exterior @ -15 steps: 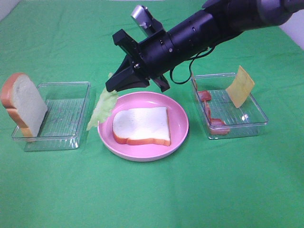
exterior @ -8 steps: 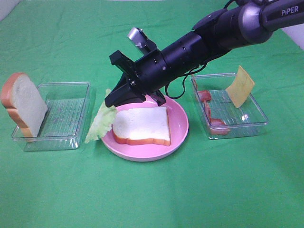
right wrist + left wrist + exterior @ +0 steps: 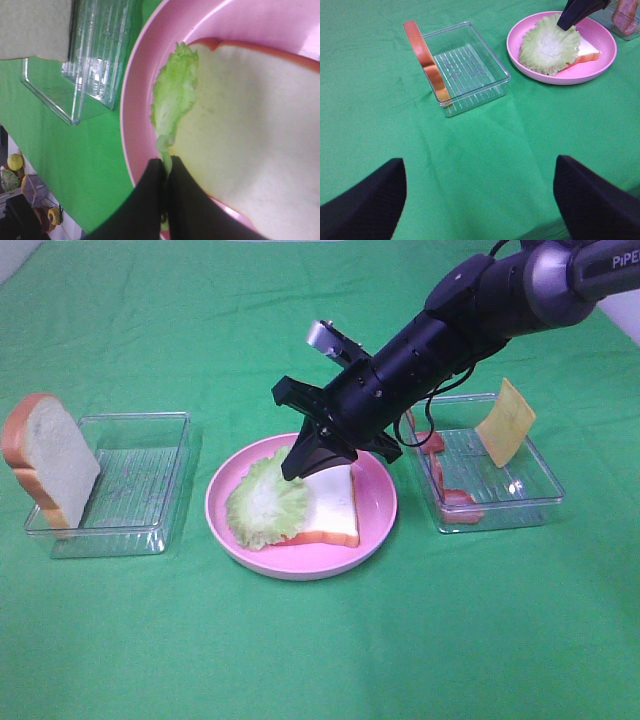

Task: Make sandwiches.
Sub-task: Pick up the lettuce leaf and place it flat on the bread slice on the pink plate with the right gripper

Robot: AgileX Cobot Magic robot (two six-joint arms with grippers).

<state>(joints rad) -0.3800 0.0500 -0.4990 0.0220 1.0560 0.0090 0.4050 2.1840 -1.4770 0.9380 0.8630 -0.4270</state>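
Note:
A white bread slice [image 3: 335, 508] with orange-brown crust lies on the round pink plate [image 3: 380, 530]. A pale green lettuce leaf [image 3: 265, 502] rests over the slice's left part. My right gripper [image 3: 300, 466] reaches across and is shut on the leaf's edge; the right wrist view shows the fingers [image 3: 150, 200] pinching the lettuce [image 3: 175, 100] over the bread [image 3: 250, 140]. A second bread slice [image 3: 45, 455] leans upright at the left tub's end. Bacon strips [image 3: 445, 485] and a yellow cheese square [image 3: 505, 420] are in the right tub. My left gripper [image 3: 480, 200] is open and empty, well short of the plate [image 3: 560, 77].
A clear plastic tub [image 3: 130, 485] stands left of the plate, and it also shows in the left wrist view [image 3: 470, 65]. Another clear tub [image 3: 500, 485] stands right of the plate. Green cloth covers the table [image 3: 320, 640].
My right gripper has moved right and down with the lettuce, from beside the plate's left rim to over the bread. The leaf now lies on the slice.

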